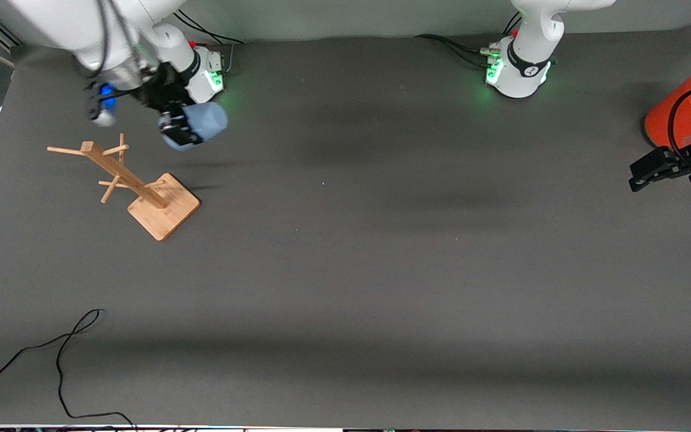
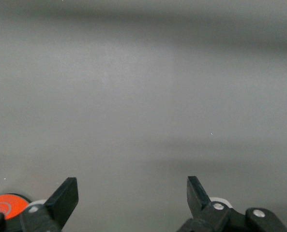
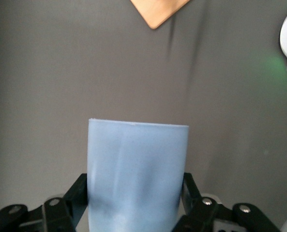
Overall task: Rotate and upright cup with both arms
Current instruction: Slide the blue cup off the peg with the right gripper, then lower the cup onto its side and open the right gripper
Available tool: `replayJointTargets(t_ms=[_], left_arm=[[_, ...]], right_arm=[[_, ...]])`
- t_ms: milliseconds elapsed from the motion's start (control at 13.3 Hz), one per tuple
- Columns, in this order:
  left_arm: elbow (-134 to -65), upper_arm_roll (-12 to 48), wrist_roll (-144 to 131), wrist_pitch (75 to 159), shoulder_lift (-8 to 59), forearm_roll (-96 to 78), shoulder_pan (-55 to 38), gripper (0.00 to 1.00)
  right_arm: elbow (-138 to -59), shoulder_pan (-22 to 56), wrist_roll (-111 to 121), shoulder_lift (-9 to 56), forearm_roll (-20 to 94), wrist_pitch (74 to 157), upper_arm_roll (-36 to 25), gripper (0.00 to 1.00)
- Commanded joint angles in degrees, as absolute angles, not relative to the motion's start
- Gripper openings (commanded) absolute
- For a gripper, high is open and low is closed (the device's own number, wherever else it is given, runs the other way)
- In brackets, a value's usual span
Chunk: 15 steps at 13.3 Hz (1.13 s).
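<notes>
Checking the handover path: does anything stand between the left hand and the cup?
Nothing visible does. The right hand is shut on the cup, in the air above the table near the wooden rack. The left hand hangs open beside the orange cylinder, only bare tabletop between.

Two white jointed arms with dark grey joint bands; bases lit green, with red fittings and black cables. Left gripper [image 1: 651,171] and right gripper [image 1: 180,129] were black, with silver screws near the tapered fingers [image 2: 66,195]; blue light near the right wrist
</notes>
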<state>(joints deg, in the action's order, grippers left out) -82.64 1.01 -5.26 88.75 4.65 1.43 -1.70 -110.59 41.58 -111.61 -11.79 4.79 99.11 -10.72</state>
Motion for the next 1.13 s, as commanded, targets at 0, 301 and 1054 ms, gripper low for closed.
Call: replayJointTargets(t_ms=[0, 301, 1054], left_arm=[[-81.74, 0.70, -5.71, 88.59, 4.75, 1.93, -2.37, 1.00], [-81.74, 0.70, -5.71, 88.59, 4.83, 1.85, -2.37, 1.00], [-81.74, 0.70, -5.71, 88.59, 4.83, 1.76, -2.46, 1.00]], right_arm=[[-96.37, 49.45, -123.62, 2.77, 5.10, 98.61, -11.34, 0.21], [-78.44, 56.15, -138.39, 21.75, 5.19, 98.96, -11.34, 0.18], [-64.07, 66.09, -153.01, 49.82, 4.39, 112.14, -11.34, 0.16]])
